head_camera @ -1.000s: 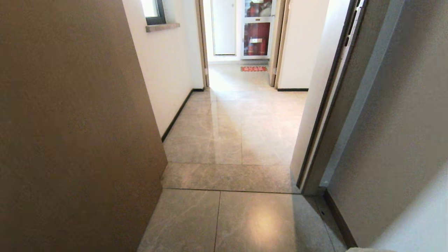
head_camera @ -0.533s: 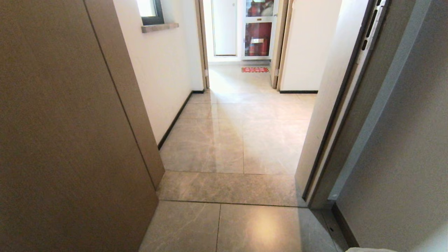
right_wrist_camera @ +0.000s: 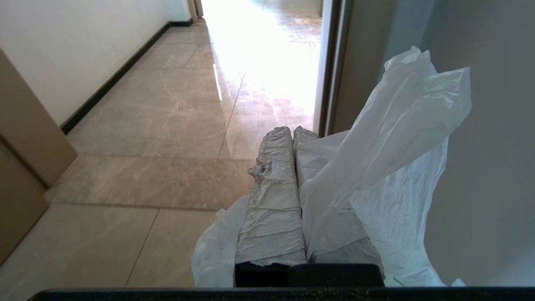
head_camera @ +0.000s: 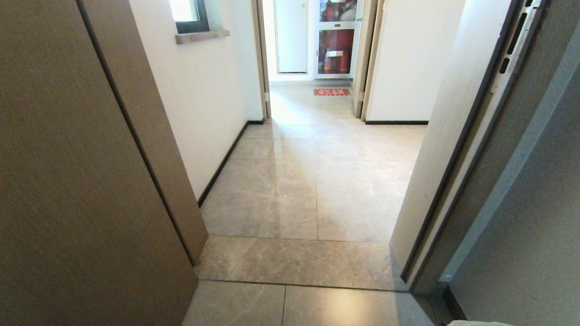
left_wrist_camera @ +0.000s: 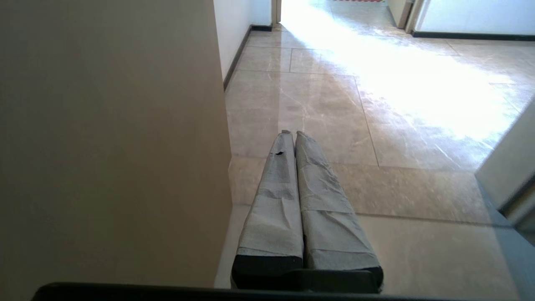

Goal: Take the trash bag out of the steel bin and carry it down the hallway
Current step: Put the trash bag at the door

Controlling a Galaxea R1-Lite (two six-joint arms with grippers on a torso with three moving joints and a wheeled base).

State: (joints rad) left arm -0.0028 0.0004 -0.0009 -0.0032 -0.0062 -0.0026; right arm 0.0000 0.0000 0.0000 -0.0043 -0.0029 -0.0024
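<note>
The trash bag [right_wrist_camera: 397, 138], thin white crumpled plastic, drapes over and beside my right gripper [right_wrist_camera: 292, 131], which is shut on it with the plastic pinched between its taped fingers. A sliver of the trash bag [head_camera: 480, 323] shows at the lower right edge of the head view. My left gripper [left_wrist_camera: 291, 133] is shut with nothing in it, held above the floor beside a brown door. The hallway [head_camera: 312, 181] with glossy beige tiles runs straight ahead through the doorway. The steel bin is out of view.
A brown door [head_camera: 68, 181] stands close on the left. The door frame [head_camera: 453, 181] and a grey wall are close on the right. At the hallway's far end are a fire-extinguisher cabinet [head_camera: 335, 50] and a red mat [head_camera: 331, 92]. A window sill [head_camera: 201, 36] juts from the left wall.
The whole head view has shifted: the camera has moved forward toward the doorway. The door and frame now sit wider apart and nearer. Both arms have moved forward with it.
</note>
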